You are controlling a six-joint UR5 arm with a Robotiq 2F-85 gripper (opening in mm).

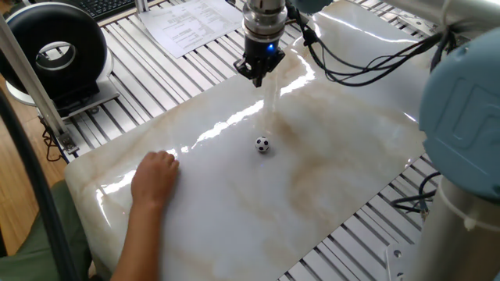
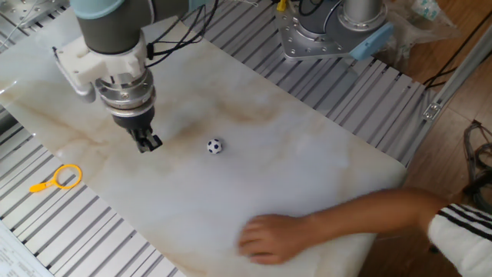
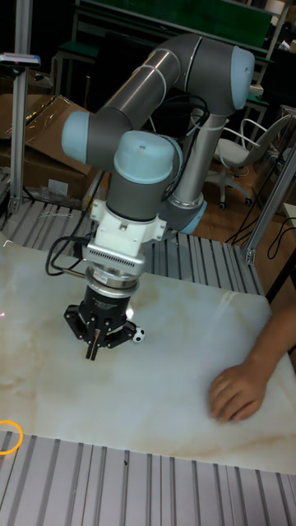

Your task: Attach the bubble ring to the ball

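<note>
The ball [image 2: 214, 146], white with black patches, lies alone near the middle of the marble slab [image 2: 307, 154]; it also shows in one fixed view [image 1: 262, 144] and in the tall view [image 3: 139, 335]. The yellow-orange bubble ring [image 2: 65, 177] lies flat near the slab's edge, and only part of the ring [image 3: 6, 436] shows at the tall view's border. It is not visible in the one fixed view. My gripper [image 2: 146, 142] hangs just above the slab between ring and ball, closer to the ball, pointing down. Its fingers [image 3: 92, 349] are shut with nothing held.
A person's hand [image 2: 269, 238] rests flat on the slab near its edge, seen in both fixed views [image 1: 156, 176]. A black round device [image 1: 55, 47] and paper sheets [image 1: 187, 23] lie beyond the slab. The robot base [image 2: 338, 31] and cables stand at the far side.
</note>
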